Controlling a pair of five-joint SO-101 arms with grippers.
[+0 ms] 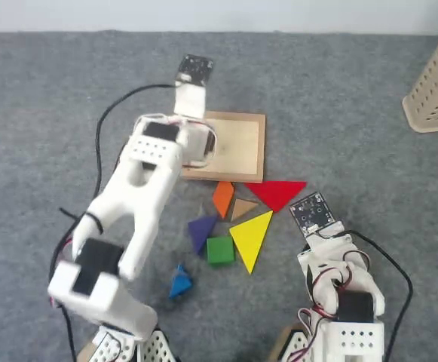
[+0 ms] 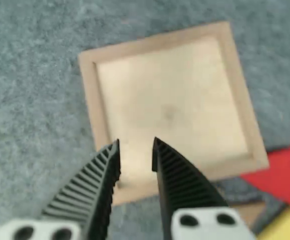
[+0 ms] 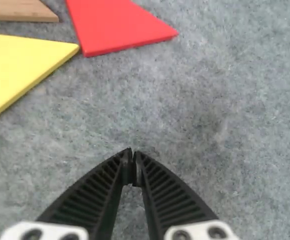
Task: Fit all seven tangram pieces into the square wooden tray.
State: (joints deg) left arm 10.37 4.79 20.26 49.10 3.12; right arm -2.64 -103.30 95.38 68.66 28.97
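Nothing is in yet. The square wooden tray [image 2: 88, 95] lies bare directly under the left gripper [image 2: 136, 147], whose jaws are spread a little with nothing between them, hanging over the tray floor just inside the rim nearest the arm. All seven pieces are out on the grey carpet [image 1: 354, 136], so as I judge it the whole job is ahead: seven picks and seven placements.

Most of the pieces bunch together on the arm side of that gripper, just past the tray's near rim. The orange piece [image 1: 223, 197] and the red triangle [image 1: 277, 192] sit close to that rim, with the tan triangle [image 1: 243, 207] tucked between them. Past those come the yellow triangle [image 1: 252, 235], the purple triangle [image 1: 201, 230] and the green square [image 1: 219, 250], the last two looking to touch. The blue triangle [image 1: 179, 282] lies apart — it has free carpet all round it and looks the easiest to lift.

The right gripper [image 3: 133, 160] is pressed together and empty, low over bare carpet, with the red and yellow corners just ahead of its tips and open room to either side.

The tray's raised rim is the edge to mind: each piece must clear it before dropping flat. The packed neighbours leave little room for a finger.
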